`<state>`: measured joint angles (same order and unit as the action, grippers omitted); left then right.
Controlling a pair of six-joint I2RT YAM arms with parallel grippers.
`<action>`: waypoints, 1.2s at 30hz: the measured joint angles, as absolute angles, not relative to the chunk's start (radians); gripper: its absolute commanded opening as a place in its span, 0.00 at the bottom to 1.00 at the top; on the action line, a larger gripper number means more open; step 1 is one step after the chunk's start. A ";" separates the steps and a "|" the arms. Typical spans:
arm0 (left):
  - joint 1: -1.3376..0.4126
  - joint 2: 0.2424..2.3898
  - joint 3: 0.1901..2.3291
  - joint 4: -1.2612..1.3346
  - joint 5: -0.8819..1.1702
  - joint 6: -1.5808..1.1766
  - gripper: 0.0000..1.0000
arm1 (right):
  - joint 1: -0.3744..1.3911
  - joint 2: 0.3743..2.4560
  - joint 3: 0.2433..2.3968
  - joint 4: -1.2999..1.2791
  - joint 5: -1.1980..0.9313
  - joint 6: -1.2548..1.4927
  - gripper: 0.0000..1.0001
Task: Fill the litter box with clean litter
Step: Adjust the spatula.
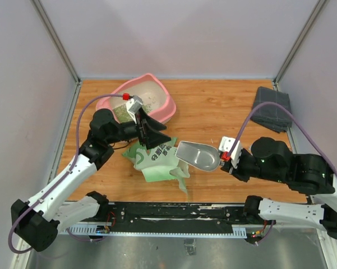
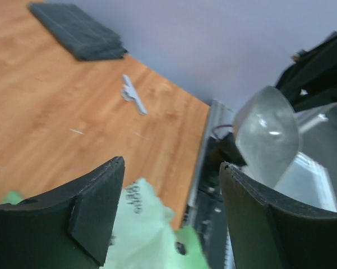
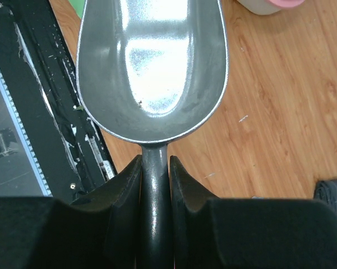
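Our right fingers [image 3: 123, 193] are closed on the dark handle of the grey metal scoop [image 1: 199, 155]. Its bowl is empty and lies just beside the crumpled light green printed plastic bag [image 1: 157, 159]. Our left fingers [image 2: 95, 207] stand apart above the bag, pinching nothing. The pink plastic litter box [image 1: 167, 101] sits at the back left of the wooden surface [image 1: 213, 106], with some green granular litter [image 1: 122, 114] inside. We judge the left fingers should move to the front edge of the scoop's bowl and close on it.

A grey folded cloth [image 1: 273, 109] lies well apart from the crumpled green bag [image 1: 157, 161] and metal scoop [image 1: 199, 155].
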<state>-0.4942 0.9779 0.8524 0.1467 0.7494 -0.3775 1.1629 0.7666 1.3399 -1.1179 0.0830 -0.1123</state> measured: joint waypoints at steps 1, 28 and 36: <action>-0.514 0.976 0.838 0.157 0.752 -0.416 0.77 | 1.163 0.781 1.348 -1.118 0.083 -0.128 0.01; -0.670 0.897 0.642 0.338 0.621 -0.931 0.00 | 1.163 0.854 1.288 -0.891 0.080 -0.185 0.29; -0.671 0.902 0.564 0.434 0.615 -1.118 0.00 | 1.164 0.574 1.139 -0.719 0.007 -0.273 0.38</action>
<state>-0.6708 0.9024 0.5644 0.4339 0.6147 -1.1179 1.1645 0.5743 1.1385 -0.7189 0.0071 -0.2729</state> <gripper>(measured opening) 0.033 0.344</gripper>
